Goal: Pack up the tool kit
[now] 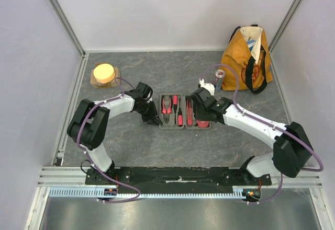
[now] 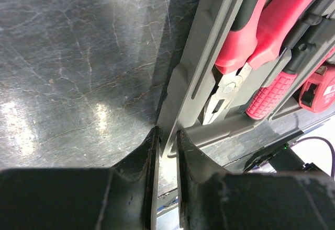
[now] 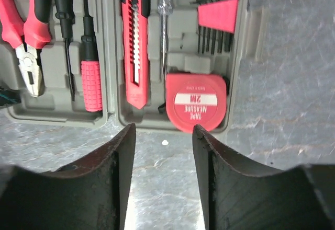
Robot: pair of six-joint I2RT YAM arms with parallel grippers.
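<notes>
**Grippers flanked the open tool kit**

Left gripper was clenched on the tool kit's 9 o'clock rim, with bare tabletop spreading beyond that edge. Right gripper stood released, fingers apart, by the kit's 6 o'clock edge, the tape measure just past them at 12 o'clock. The tool kit lay open mid-tabletop, and the orange tote bag sat well apart at 1 o'clock.

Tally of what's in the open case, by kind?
In the case:
pliers: 1
screwdrivers: 2
tester: 1
cutter: 1
hex-key set: 1
tape measure: 1
Total: 7
</notes>
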